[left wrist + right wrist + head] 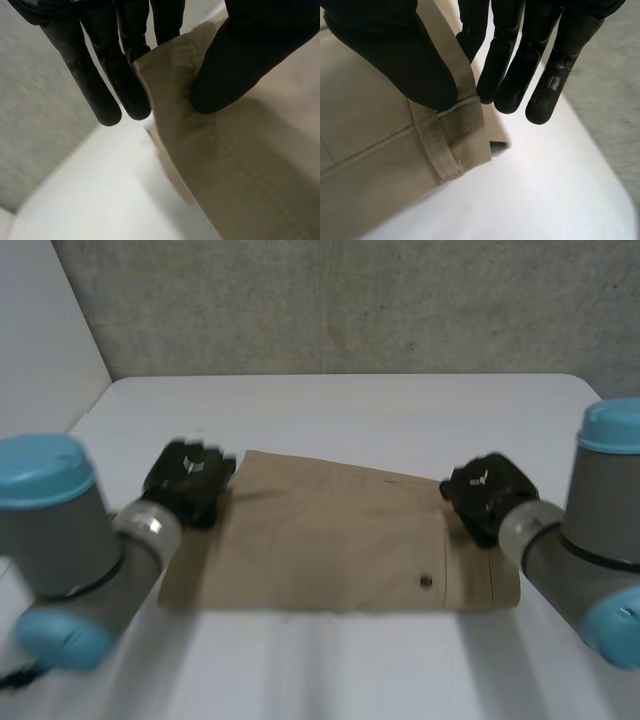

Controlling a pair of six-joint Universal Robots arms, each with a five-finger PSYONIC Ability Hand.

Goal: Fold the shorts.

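Tan shorts hang over the white table.

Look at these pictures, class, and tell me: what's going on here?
A two-armed robot is working on a pair of tan shorts held over a white table. The left robot hand pinches the far corner at the leg end between thumb and fingers. The right robot hand pinches the far corner at the waistband end, beside a belt loop, in the same way. Both corners look slightly raised, and the rest of the shorts hangs from the hands.

Open table beyond shorts, open strip nearside, wall behind far edge
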